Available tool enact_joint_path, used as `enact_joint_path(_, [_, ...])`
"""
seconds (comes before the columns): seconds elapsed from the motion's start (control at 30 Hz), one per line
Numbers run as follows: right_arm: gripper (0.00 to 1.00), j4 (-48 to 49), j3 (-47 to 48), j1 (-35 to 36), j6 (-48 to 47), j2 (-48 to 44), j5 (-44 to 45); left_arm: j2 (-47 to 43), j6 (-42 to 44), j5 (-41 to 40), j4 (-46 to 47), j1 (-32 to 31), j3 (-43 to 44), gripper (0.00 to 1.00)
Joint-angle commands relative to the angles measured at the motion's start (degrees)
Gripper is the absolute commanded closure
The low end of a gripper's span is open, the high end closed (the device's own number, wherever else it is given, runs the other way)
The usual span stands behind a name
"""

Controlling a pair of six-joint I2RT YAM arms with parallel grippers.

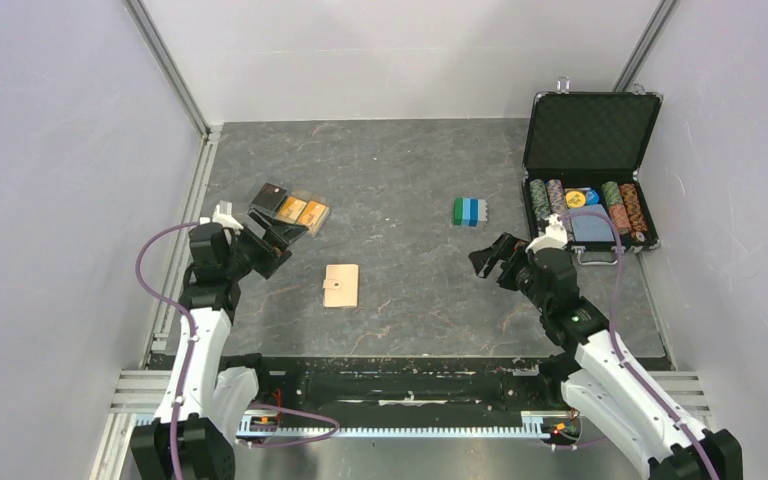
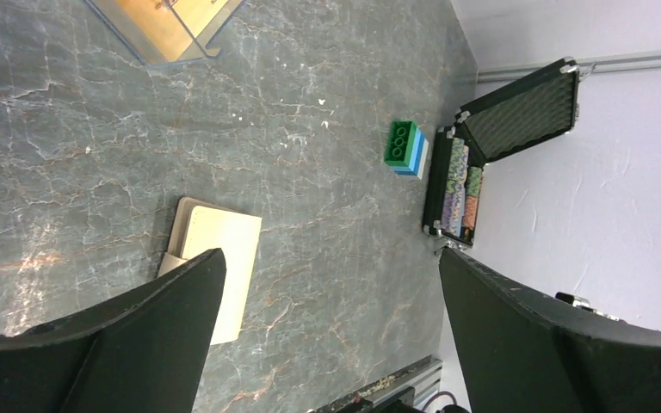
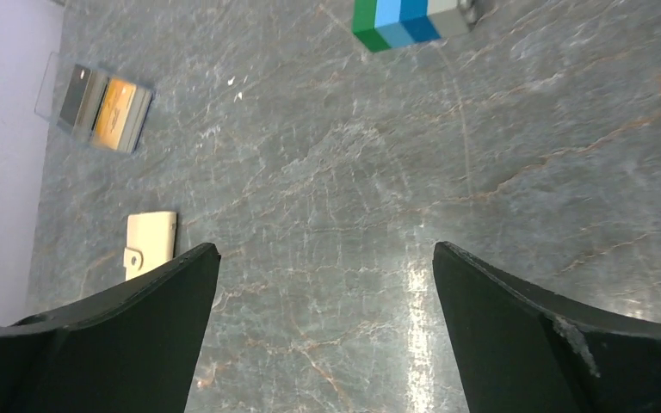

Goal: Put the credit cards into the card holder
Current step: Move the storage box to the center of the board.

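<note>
The credit cards, one black [image 1: 270, 197] and two orange-gold [image 1: 302, 211], lie side by side in a clear tray at the far left. They also show in the right wrist view [image 3: 103, 103], and an orange one shows at the top of the left wrist view [image 2: 172, 19]. The tan card holder [image 1: 341, 285] lies closed on the table, also seen in the wrist views [image 2: 219, 258] [image 3: 151, 239]. My left gripper [image 1: 272, 243] is open and empty, between the cards and the holder [image 2: 331, 258]. My right gripper [image 1: 490, 256] is open and empty right of centre [image 3: 325, 249].
A green-and-blue block stack [image 1: 469, 211] stands on the table at the back centre-right. An open black chip case [image 1: 590, 150] with poker chips sits at the far right. Grey walls close in the table on the left, the back and the right.
</note>
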Motion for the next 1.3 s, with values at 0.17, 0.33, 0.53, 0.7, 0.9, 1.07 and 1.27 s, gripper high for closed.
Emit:
enact_joint_path(0.17, [0.02,-3.65,1.66,-0.14,-5.31,-1.64,5.41,2.75,1.58,2.39,-0.6,0.54,3.4,0.0])
enact_joint_path(0.33, [0.02,-4.06,1.76,-0.19,-7.3,4.49,-1.78,10.6,5.13,4.08,-3.38,0.38,8.86,0.0])
enact_joint_path(0.53, [0.02,-3.5,1.0,-0.13,-8.82,10.52,-8.93,24.38,12.49,-1.11,-14.4,-3.7,24.38,0.0])
enact_joint_path(0.7, [0.04,-4.27,0.7,-0.14,-9.69,10.93,-9.12,39.25,23.05,-15.92,-30.66,-15.26,44.74,0.0])
enact_joint_path(0.9, [0.13,-6.16,0.91,-0.15,-11.36,9.65,-9.44,56.24,30.51,-37.07,-43.49,-25.59,62.41,0.0])
enact_joint_path(1.07, [0.16,-8.44,1.74,-0.14,-12.6,8.7,-9.66,63.83,32.36,-40.84,-43.74,-26.27,65.19,0.04])
enact_joint_path(1.27, [0.2,-9.04,1.88,-0.14,-13.8,8.63,-11.8,69.74,33.58,-38.66,-41.98,-26.26,65.69,0.13])
